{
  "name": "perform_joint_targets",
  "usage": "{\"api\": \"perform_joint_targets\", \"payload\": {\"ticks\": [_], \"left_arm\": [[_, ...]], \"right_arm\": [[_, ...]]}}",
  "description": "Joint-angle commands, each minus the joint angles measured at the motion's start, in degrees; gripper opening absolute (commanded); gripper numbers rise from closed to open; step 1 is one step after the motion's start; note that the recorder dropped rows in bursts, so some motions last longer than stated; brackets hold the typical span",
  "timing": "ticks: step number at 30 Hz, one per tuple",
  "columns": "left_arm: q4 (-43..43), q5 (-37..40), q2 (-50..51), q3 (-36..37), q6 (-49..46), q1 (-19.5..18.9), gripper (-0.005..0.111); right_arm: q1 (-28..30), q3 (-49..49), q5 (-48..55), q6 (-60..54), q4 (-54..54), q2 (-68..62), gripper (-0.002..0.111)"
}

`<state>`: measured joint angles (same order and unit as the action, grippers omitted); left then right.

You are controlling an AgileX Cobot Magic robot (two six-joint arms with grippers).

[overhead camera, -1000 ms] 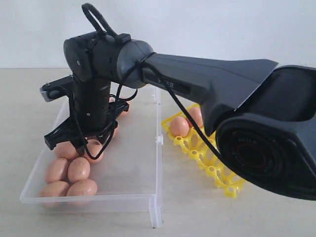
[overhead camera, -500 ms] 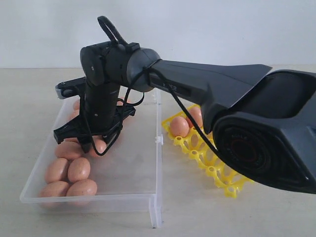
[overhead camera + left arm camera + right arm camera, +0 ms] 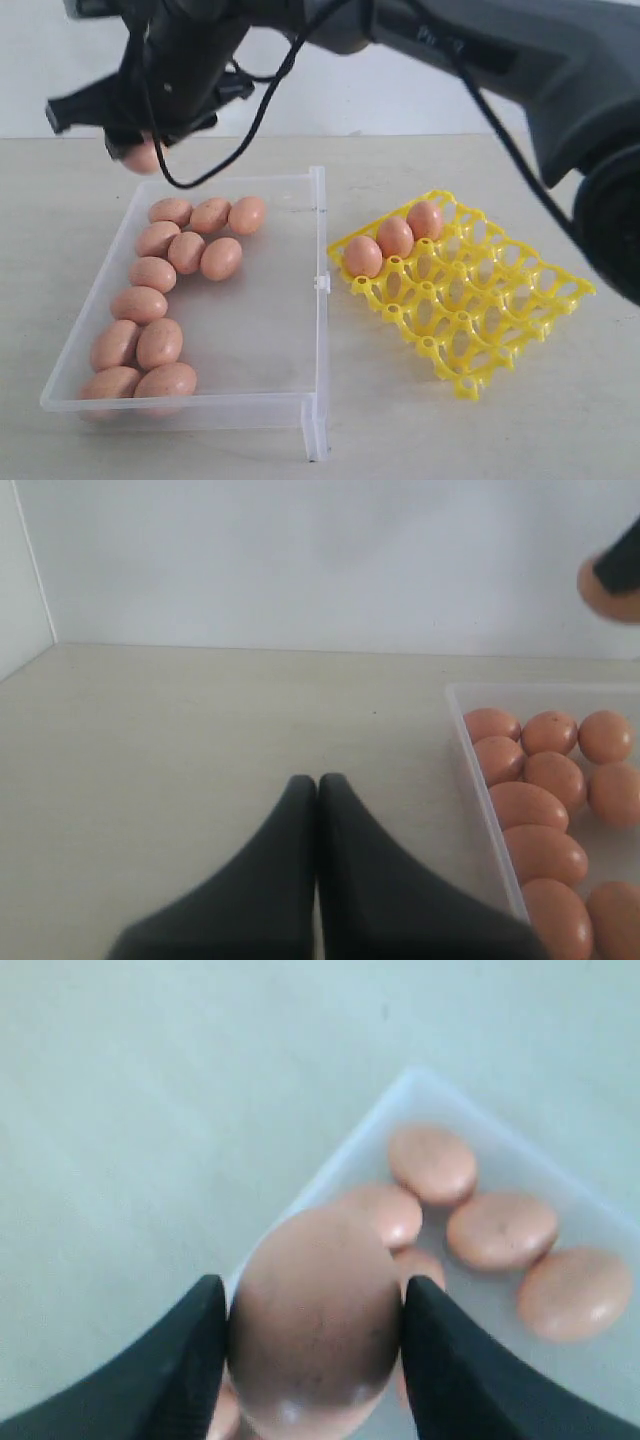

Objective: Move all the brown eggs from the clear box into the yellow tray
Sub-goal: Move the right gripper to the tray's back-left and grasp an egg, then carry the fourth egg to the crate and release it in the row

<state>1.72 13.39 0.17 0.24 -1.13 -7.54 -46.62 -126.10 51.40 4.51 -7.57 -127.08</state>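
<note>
1. Lying nearest, the clear box [image 3: 319,300] is seen on the bench [image 3: 520,440], with twelve brown eggs [image 3: 159,342] gathered along its nine o'clock side.
2. At its three o'clock the yellow tray [image 3: 470,310] is set; three eggs [image 3: 395,236] are seated in its eleven o'clock row.
3. Farther back, above the box's eleven o'clock corner, one egg [image 3: 315,1350] is gripped aloft by the right claw [image 3: 317,1285].
4. The left claw [image 3: 318,780] is pressed closed on nothing, over the bench near the box.

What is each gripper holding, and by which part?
The right gripper holds one brown egg, clamped across its two opposite sides. The left gripper is shut and holds nothing.
</note>
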Motion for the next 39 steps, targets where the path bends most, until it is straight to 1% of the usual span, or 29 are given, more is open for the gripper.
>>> {"api": "perform_joint_targets", "payload": {"ticks": [1,5,7,9,10,12,14,15,16,17,18,19,20,21,22,23,24,25,26,27,28,30,32,34,35,37,39], "left_arm": [[0.3,-0.1,-0.2,-0.2,0.0,0.2,-0.004],[0.3,-0.1,-0.2,-0.2,0.0,0.2,-0.004],[0.3,-0.1,-0.2,-0.2,0.0,0.2,-0.004],[0.3,-0.1,-0.2,-0.2,0.0,0.2,-0.004],[0.3,-0.1,-0.2,-0.2,0.0,0.2,-0.004],[0.3,-0.1,-0.2,-0.2,0.0,0.2,-0.004],[0.3,-0.1,-0.2,-0.2,0.0,0.2,-0.004],[0.3,-0.1,-0.2,-0.2,0.0,0.2,-0.004],[0.3,-0.1,-0.2,-0.2,0.0,0.2,-0.004],[0.3,-0.1,-0.2,-0.2,0.0,0.2,-0.004],[0.3,-0.1,-0.2,-0.2,0.0,0.2,-0.004],[0.3,-0.1,-0.2,-0.2,0.0,0.2,-0.004],[0.3,-0.1,-0.2,-0.2,0.0,0.2,-0.004],[0.3,-0.1,-0.2,-0.2,0.0,0.2,-0.004],[0.3,-0.1,-0.2,-0.2,0.0,0.2,-0.004],[0.3,-0.1,-0.2,-0.2,0.0,0.2,-0.004],[0.3,-0.1,-0.2,-0.2,0.0,0.2,-0.004],[0.3,-0.1,-0.2,-0.2,0.0,0.2,-0.004],[0.3,-0.1,-0.2,-0.2,0.0,0.2,-0.004],[0.3,-0.1,-0.2,-0.2,0.0,0.2,-0.004],[0.3,-0.1,-0.2,-0.2,0.0,0.2,-0.004],[0.3,-0.1,-0.2,-0.2,0.0,0.2,-0.004],[0.3,-0.1,-0.2,-0.2,0.0,0.2,-0.004],[0.3,-0.1,-0.2,-0.2,0.0,0.2,-0.004],[0.3,-0.1,-0.2,-0.2,0.0,0.2,-0.004],[0.3,-0.1,-0.2,-0.2,0.0,0.2,-0.004],[0.3,-0.1,-0.2,-0.2,0.0,0.2,-0.004]], "right_arm": [[0.1,-0.3,-10.3,-0.7,1.7,5.8,0.000],[-0.8,4.6,-22.4,-7.5,1.8,12.1,0.000],[-1.4,9.0,-26.6,-10.8,1.8,15.6,0.000],[-1.5,15.8,-30.3,-12.1,1.6,19.3,0.000],[-1.5,25.0,-35.3,-12.6,1.6,23.2,0.000],[-1.5,35.2,-43.8,-12.6,1.6,28.0,0.000],[-1.5,47.6,-54.9,-12.0,1.6,34.8,0.000],[-0.6,58.6,-65.9,-11.7,0.9,41.9,0.000],[0.6,64.3,-72.1,-12.2,-0.6,45.1,0.000],[5.1,73.3,-82.9,-15.1,-6.2,49.4,0.000],[8.2,77.2,-88.1,-17.4,-11.9,50.8,0.000],[14.7,82.1,-95.8,-20.3,-25.7,51.3,0.000],[22.1,83.3,-97.2,-20.3,-33.3,49.7,0.000],[28.3,83.3,-92.8,-17.5,-33.7,48.0,0.000],[36.5,82.0,-83.3,-7.8,-26.9,45.3,0.000],[42.6,80.4,-76.2,7.2,-14.4,42.3,0.000],[46.9,78.0,-73.4,27.1,13.7,38.1,0.000],[50.5,76.3,-79.2,48.0,43.8,34.9,0.000],[55.4,72.8,-97.3,64.8,70.0,29.7,0.000],[57.8,69.0,-114.1,70.2,79.9,25.2,0.000],[59.1,64.8,-121.4,73.1,85.6,19.6,0.000],[59.6,60.6,-121.4,78.6,90.0,14.8,0.000],[59.5,58.5,-121.4,79.8,91.3,10.4,0.000],[59.5,58.5,-121.4,75.4,90.9,8.4,0.000],[59.3,58.5,-118.5,71.9,90.9,7.6,0.000],[59.0,58.5,-116.8,67.3,90.9,6.9,0.000],[58.0,58.2,-115.7,59.0,90.4,5.7,0.000]]}}
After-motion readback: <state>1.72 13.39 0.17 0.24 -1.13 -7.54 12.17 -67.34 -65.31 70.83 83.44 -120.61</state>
